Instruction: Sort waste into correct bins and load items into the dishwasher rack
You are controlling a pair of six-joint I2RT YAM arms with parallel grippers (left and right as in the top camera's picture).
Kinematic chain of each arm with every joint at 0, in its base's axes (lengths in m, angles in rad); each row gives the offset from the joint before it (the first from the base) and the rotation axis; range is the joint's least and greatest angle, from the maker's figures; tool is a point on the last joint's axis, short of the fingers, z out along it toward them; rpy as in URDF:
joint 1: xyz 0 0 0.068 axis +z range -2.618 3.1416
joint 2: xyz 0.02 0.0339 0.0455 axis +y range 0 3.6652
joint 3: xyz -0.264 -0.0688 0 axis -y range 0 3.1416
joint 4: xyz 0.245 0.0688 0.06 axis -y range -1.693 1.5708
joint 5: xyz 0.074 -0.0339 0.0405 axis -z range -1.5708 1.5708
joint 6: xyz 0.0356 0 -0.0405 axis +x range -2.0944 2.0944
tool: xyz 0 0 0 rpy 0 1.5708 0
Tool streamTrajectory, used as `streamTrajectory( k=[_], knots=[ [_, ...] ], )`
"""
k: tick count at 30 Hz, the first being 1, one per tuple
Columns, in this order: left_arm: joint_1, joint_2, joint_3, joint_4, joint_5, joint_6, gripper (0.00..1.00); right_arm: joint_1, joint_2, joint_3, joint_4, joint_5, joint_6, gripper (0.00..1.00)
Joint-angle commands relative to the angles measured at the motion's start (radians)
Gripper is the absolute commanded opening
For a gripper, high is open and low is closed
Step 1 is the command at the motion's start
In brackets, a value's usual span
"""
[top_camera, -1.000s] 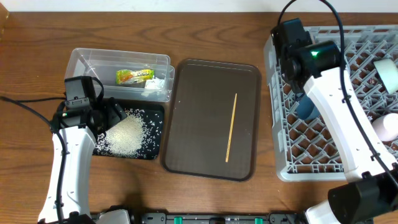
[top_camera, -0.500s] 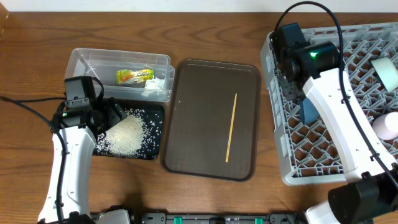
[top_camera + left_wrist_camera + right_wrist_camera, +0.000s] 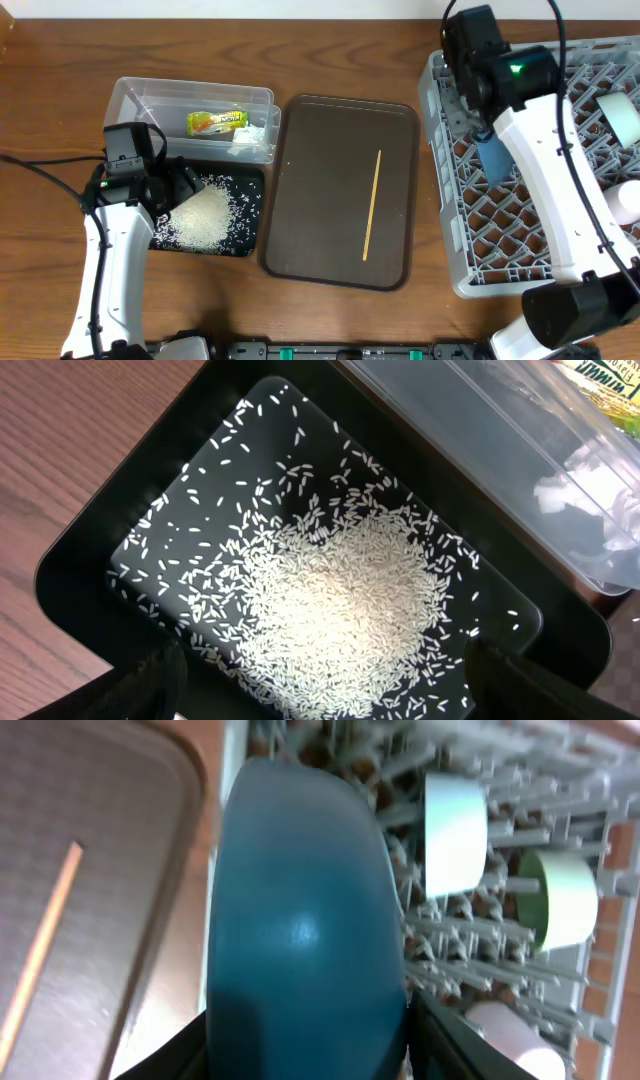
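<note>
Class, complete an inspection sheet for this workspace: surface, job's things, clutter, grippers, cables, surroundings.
Surface: wooden table.
Job's things: wrapper and tissue in clear tub; rice in black tray; stick on brown tray; blue plate on edge, white bowl, mint bowl and pink cup in rack.
Clutter: nothing seen.
Grippers: left gripper open above rice; right gripper, jaws flank plate, contact unclear.
Cables: black cable on table by left arm; second cable loops over right arm.
Surroundings: nothing seen.
</note>
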Motion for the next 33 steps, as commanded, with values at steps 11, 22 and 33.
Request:
streamTrajectory(
  k=[11, 22, 33],
  knots=[
    [0.003, -0.005, 0.010, -0.002, -0.012, -0.002, 0.91, -0.039, 0.003, 0.032, 0.022, -0.091, 0.008, 0.01],
    [0.003, -0.005, 0.010, -0.002, -0.012, -0.002, 0.91, -0.097, 0.003, 0.032, 0.023, 0.029, 0.012, 0.01],
    [0.003, -0.005, 0.010, -0.002, -0.012, -0.002, 0.91, -0.146, 0.003, 0.032, 0.121, 0.291, 0.016, 0.01]
  ],
)
